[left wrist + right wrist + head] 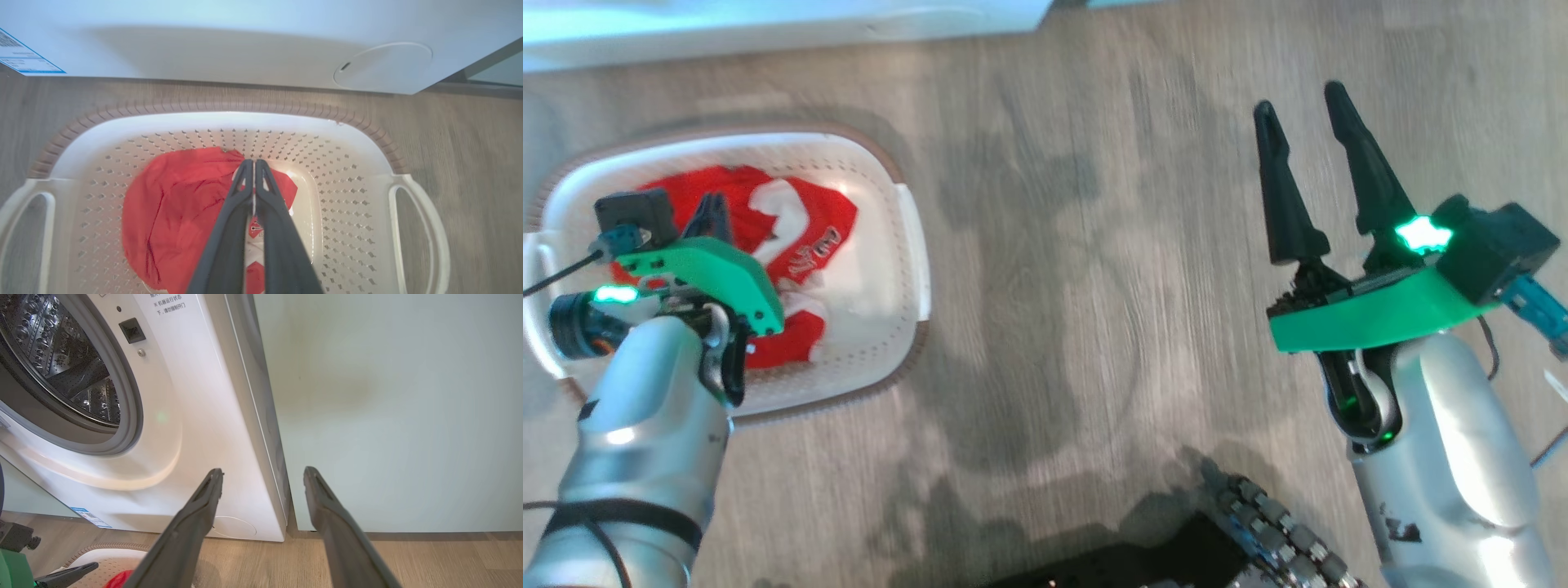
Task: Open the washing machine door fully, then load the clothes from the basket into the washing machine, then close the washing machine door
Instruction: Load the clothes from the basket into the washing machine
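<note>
— The left claw (254,163), what's it doing?

— It's above the basket (245,107), its fingers drawn narrow with only a sliver of gap between them. The tips sit over the far edge of the clothes (171,204). I can't tell whether a fold is caught between them.

— And the other one?

— The right claw (1298,98) is spread wide and holds nothing. It hangs over bare floor (1094,286), well apart from the basket.

— How would that red stuff handle?

— Soft and light, I'd say, limp jersey cloth that will sag and trail once it's lifted. Nothing there is fragile. It looks a bit slick, so a thin pinch could slip. A bunched ridge near the middle of the heap seems a safer hold than a loose hem.

— Which way does it lie?

— It's crumpled flat on the basket bottom, so it doesn't really point anywhere. From the left wrist the heap runs from the far wall back toward the arm, mostly left of the fingers. From above the white lettering sits on a slant. The basket's long axis runs handle to handle, parallel to the washing machine (196,416), which is just beyond it.

— Is the machine ready?

— The drum (61,355) mouth stands uncovered.
</note>
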Robot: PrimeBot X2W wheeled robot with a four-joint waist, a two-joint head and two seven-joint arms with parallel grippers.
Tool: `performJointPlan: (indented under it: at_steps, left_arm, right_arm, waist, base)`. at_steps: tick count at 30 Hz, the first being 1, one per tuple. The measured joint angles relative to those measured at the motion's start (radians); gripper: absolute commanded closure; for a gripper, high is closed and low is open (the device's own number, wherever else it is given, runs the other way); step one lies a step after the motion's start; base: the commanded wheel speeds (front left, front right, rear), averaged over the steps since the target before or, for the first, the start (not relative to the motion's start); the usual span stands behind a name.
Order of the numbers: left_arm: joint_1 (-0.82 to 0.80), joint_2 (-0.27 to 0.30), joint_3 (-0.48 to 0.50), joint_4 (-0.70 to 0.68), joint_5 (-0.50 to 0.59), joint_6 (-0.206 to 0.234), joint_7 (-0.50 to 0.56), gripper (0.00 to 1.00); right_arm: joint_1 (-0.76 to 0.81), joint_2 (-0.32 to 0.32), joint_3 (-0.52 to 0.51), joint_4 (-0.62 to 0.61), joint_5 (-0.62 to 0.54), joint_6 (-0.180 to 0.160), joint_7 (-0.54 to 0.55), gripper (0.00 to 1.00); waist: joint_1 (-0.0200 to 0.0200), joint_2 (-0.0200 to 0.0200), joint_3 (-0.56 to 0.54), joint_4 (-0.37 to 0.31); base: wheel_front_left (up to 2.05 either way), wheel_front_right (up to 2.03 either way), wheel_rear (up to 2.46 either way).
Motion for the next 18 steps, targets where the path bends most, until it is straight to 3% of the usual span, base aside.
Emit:
performJointPlan:
  at_steps: [1,2,3,12,18]
  left_arm:
    - [0.014,-0.002,0.007,-0.039,0.000,0.008,0.000,0.19]
    - [0.033,-0.002,0.019,-0.093,0.002,0.021,0.000,0.00]
    - [0.033,-0.002,0.019,-0.093,0.002,0.021,0.000,0.00]
    - [0.243,0.003,0.088,-0.578,0.088,0.105,-0.004,0.00]
    - [0.311,0.013,0.090,-0.797,0.138,0.140,-0.005,0.00]
  right_arm:
    - [0.010,0.000,-0.007,0.002,-0.003,0.000,0.000,0.00]
    - [0.018,0.000,-0.012,0.003,-0.009,0.000,0.000,0.00]
    - [0.018,0.000,-0.012,0.003,-0.009,0.000,0.000,0.00]
    - [0.064,0.000,-0.043,0.013,-0.041,0.000,0.000,0.00]
    - [0.087,-0.002,-0.061,0.029,-0.045,0.000,0.000,0.00]
  waist:
    - [0.0000,0.0000,-0.014,0.008]
    - [0.0000,0.0000,-0.029,0.016]
    - [0.0000,0.0000,-0.029,0.016]
    - [0.0000,0.0000,-0.146,0.085]
    - [0.0000,0.0000,-0.223,0.116]
  base:
    - [0.00,0.00,0.00]
    - [0.00,0.00,0.00]
    - [0.00,0.00,0.00]
    - [0.00,0.00,0.00]
    - [0.00,0.00,0.00]
